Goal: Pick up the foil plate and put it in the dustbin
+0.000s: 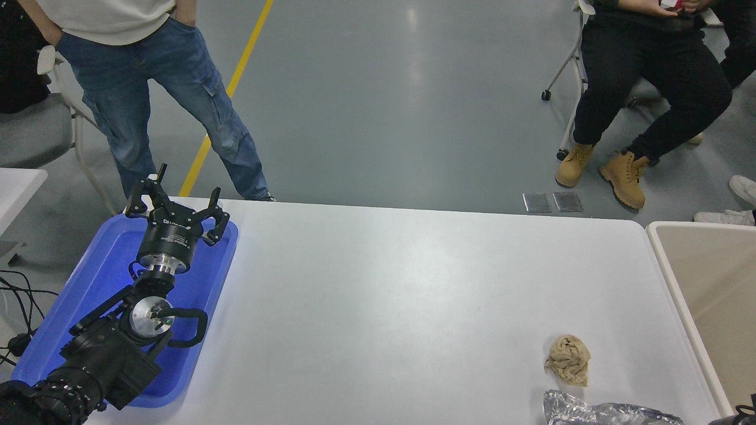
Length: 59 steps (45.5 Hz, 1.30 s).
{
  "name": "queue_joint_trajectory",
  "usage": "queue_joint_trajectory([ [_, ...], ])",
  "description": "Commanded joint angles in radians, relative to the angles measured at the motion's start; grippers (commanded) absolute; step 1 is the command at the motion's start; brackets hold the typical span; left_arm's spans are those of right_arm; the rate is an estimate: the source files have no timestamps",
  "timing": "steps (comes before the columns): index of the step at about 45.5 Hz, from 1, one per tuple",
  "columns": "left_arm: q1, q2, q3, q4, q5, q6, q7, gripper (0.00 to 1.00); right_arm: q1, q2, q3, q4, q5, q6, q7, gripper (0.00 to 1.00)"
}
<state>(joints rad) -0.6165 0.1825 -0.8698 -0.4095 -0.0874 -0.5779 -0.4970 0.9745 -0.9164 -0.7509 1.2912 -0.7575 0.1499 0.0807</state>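
The foil plate [602,412] is a wrinkled silver sheet at the bottom right edge of the table, and only its top strip shows above the picture's lower edge. The dustbin [673,277], with a beige inside and a thick off-white rim, stands against the table's right end. A black sliver of my right arm [745,412] shows in the bottom right corner, beside the foil; its gripper is out of view. My left gripper [177,200] is parked open over the blue tray at the lower left.
A small tan paper wad [568,359] lies on the table just above the foil plate. A shallow blue tray [88,277] sits at the left end. A person in jeans [171,88] stands at the far left; another [644,88] sits at the far right.
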Motion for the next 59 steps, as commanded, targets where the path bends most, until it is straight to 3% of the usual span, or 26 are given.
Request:
queue_joint_trajectory([
  [1, 0.0, 0.0, 0.0, 0.0, 0.0, 0.0, 0.0, 1.0, 0.068, -0.058, -0.004, 0.019, -0.013, 0.052, 0.002, 0.0],
  [22, 0.0, 0.0, 0.0, 0.0, 0.0, 0.0, 0.0, 1.0, 0.407, -0.185, -0.008, 0.063, -0.057, 0.338, 0.001, 0.0],
  [36, 0.0, 0.0, 0.0, 0.0, 0.0, 0.0, 0.0, 1.0, 0.664, -0.185, -0.028, 0.063, -0.098, 0.542, -0.009, 0.0],
  [48, 0.0, 0.0, 0.0, 0.0, 0.0, 0.0, 0.0, 1.0, 0.826, -0.111, -0.031, 0.036, -0.126, 0.636, -0.012, 0.0],
  [59, 0.0, 0.0, 0.0, 0.0, 0.0, 0.0, 0.0, 1.0, 0.955, 0.04, -0.116, -0.019, -0.095, 0.636, -0.012, 0.0],
])
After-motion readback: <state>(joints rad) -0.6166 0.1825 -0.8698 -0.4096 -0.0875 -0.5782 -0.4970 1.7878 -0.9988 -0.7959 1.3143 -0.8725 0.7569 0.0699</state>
